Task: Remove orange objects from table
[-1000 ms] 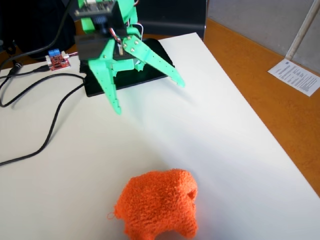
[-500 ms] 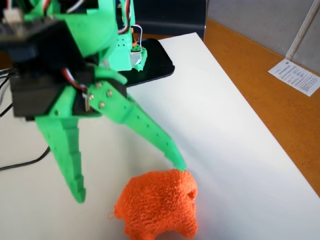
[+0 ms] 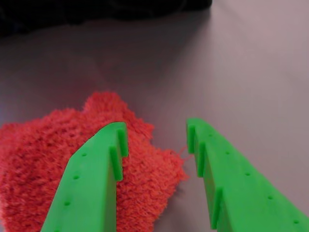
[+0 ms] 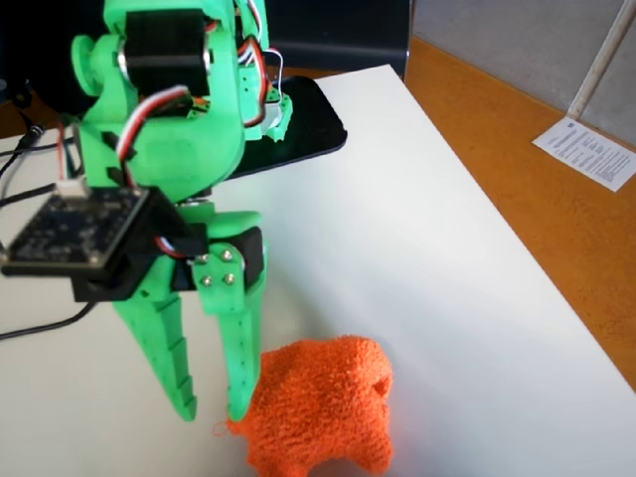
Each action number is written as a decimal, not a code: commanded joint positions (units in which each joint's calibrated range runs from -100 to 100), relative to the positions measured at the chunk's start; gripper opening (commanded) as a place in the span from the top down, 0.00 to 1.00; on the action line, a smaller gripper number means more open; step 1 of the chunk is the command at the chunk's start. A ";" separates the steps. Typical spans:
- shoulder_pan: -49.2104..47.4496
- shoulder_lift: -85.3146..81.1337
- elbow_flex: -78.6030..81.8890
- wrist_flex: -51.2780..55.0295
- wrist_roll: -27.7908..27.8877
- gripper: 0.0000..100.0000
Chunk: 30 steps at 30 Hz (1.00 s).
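The orange plush sits on the white table just off to one side of the green gripper — not between its fingers. In the fixed view both fingertips come down at the plush's left edge, the nearer one touching or almost touching the fuzz, the other standing clear on bare tabletop. The wrist view agrees: the plush fills the lower left, one finger crosses in front of it, and the gap between the fingers looks onto its frayed edge and mostly bare table.

The fingers are spread, with nothing pinched between them, though the gap looks narrower than the plush's body. The plush's long axis runs roughly across the fixed view, away from the gripper.

The arm is folded steeply over, the wrist pitched so the fingers point nearly straight down at the table. To straddle the plush, the gripper would probably need to shift sideways toward it and open wider before closing.
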 commanded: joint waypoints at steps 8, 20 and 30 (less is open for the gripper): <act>-4.03 2.32 -3.10 0.40 0.68 0.65; -6.40 6.60 -2.23 0.56 3.08 0.43; -5.58 8.78 -4.56 1.86 2.25 0.98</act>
